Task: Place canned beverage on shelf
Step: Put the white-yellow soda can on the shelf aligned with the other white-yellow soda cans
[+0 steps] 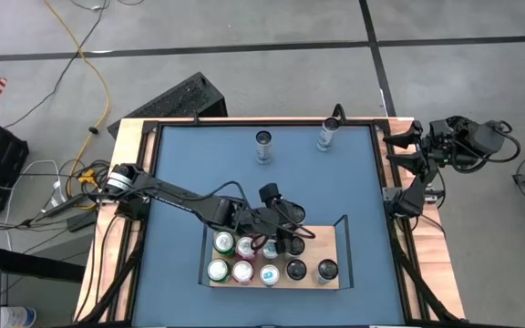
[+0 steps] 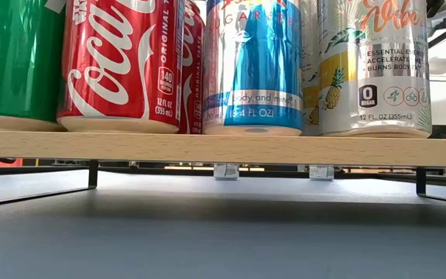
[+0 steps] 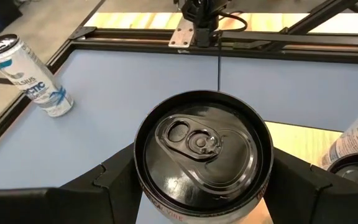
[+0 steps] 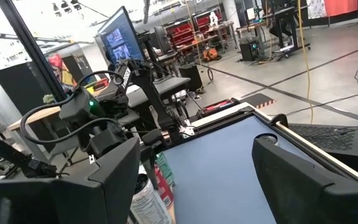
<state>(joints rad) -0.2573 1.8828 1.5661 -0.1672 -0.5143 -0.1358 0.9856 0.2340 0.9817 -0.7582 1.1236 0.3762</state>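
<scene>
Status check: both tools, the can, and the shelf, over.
Left tool shut on black-topped can over shelf, back row. Right tool open, parked at table's right edge. Shelf crowded; two cans wait on far tabletop.

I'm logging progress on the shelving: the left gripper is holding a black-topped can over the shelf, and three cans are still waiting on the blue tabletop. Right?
Not quite: only two cans wait on the blue tabletop, as the high view shows. The rest holds: the left gripper clasps the black-topped can over the shelf.
</scene>
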